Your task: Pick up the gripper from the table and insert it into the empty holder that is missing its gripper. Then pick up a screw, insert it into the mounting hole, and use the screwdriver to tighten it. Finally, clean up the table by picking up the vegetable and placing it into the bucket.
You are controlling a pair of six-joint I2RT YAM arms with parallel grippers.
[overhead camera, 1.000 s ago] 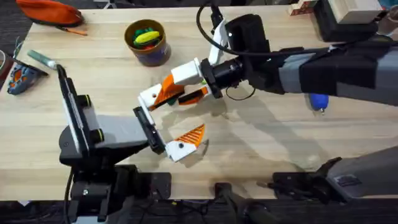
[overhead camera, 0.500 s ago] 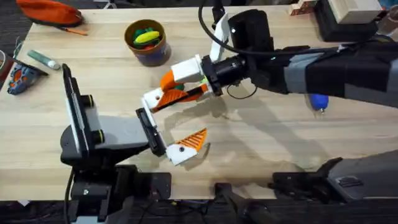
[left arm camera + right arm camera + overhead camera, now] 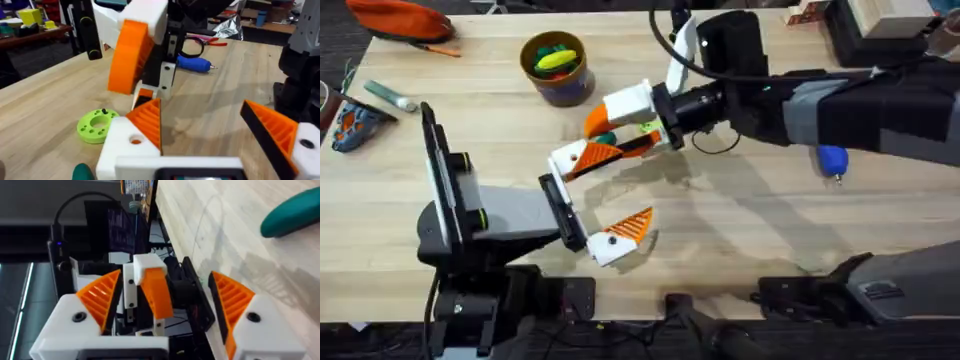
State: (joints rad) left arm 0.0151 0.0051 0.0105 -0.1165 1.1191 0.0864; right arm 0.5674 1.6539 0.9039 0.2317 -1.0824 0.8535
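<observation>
We see a light wooden tabletop point(image 3: 740, 240) carrying the bucket point(image 3: 556, 68), the blue screwdriver point(image 3: 832, 160), a green ring point(image 3: 97, 126) and the dark green vegetable point(image 3: 294, 213).

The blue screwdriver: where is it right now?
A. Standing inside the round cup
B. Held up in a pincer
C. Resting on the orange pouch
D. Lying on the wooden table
D: the blue screwdriver lies flat on the table beside the right arm, with no pincer touching it.
</observation>
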